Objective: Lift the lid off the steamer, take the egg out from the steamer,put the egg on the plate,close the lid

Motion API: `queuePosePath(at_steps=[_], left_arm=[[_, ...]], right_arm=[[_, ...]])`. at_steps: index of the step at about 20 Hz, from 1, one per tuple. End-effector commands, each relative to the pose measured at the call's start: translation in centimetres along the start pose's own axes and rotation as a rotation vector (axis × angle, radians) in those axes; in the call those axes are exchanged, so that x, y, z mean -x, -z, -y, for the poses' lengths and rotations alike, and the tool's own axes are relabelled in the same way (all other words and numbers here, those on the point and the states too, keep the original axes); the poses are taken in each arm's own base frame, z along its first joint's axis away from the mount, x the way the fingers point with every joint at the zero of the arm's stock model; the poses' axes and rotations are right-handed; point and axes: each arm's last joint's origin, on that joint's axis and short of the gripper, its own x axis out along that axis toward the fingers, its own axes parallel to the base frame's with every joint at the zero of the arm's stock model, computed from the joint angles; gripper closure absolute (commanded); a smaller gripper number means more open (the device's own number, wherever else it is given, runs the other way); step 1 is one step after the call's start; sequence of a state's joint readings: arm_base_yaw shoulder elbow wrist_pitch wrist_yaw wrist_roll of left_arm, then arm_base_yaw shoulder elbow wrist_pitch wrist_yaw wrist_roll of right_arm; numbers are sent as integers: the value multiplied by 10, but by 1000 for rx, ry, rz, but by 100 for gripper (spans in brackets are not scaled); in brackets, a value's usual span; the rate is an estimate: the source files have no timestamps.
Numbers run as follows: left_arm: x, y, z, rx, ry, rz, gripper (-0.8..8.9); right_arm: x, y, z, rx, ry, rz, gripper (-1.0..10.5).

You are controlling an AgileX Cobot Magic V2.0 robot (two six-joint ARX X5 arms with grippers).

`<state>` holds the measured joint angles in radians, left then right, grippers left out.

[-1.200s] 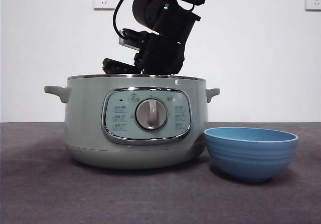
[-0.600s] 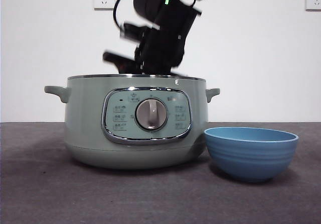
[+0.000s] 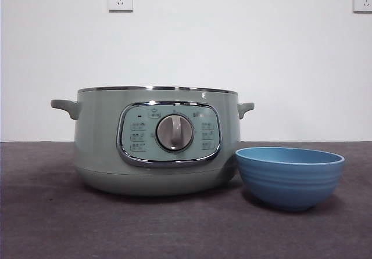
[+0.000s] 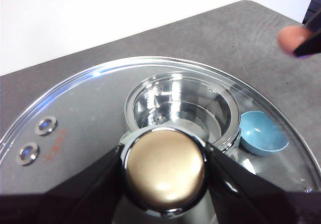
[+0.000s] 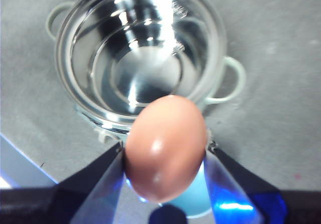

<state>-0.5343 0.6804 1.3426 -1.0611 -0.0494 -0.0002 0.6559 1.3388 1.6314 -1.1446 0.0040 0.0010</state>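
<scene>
Egg [image 5: 165, 147] sits pinched between the jaws of the right claw [image 5: 165, 156], high above the open steamer [image 5: 140, 58], whose shiny empty bowl lies below and off to one side. Its long axis runs roughly along the line of the jaws' reach, the narrower end pointing away from the wrist, and the jaws press on its broad flanks. A sliver of pale blue, most likely the plate [image 4: 263, 132], shows just under the egg in the right wrist view. The left claw [image 4: 164, 170] is closed on the knob of the lid [image 4: 65, 113], holding the glass dome up in the air over the table [image 4: 241, 38]; seen through the glass, the steamer and the plate lie well beneath it.

So the lid is off and the egg is out; the step in hand seems to be the carry to the plate. The next move likely calls for bringing the right claw over the plate, lowering it close to the bottom, then parting the jaws gently so the egg neither drops nor rolls.
</scene>
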Motion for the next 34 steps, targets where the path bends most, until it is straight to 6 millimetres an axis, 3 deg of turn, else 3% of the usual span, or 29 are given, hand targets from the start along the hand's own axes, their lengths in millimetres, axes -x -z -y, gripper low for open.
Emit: queuePosePath(at_steps=[1,4,9,15,26,30,32,34], left_arm=[[7,-6,0,-1,2,74,822],[7,-6,0,-1,2,74,822],[7,-6,0,-1,2,74,822],[7,-6,0,-1,2,73,822],[7,-6,0,-1,2,67,822],[4,-7,0,-2,2,58,822],[-2,-8,0,-3,4,41,822],[-13,-12,1,-5,8,13,822]], right_arm=[[-2,6,5,-6,16,-30,959],[-23,20,13,-25,28,-104,959],[-95,67,19,-54,28,-219,959],[-151,115,26,-115,-40,-215,959],[-211,135,31,-121,-39,-306,959],[-219,138,31,-124,-41,-330,957],[-219,138,31,-125,-41,-331,857],[-218,138,31,-124,-41,-328,623]])
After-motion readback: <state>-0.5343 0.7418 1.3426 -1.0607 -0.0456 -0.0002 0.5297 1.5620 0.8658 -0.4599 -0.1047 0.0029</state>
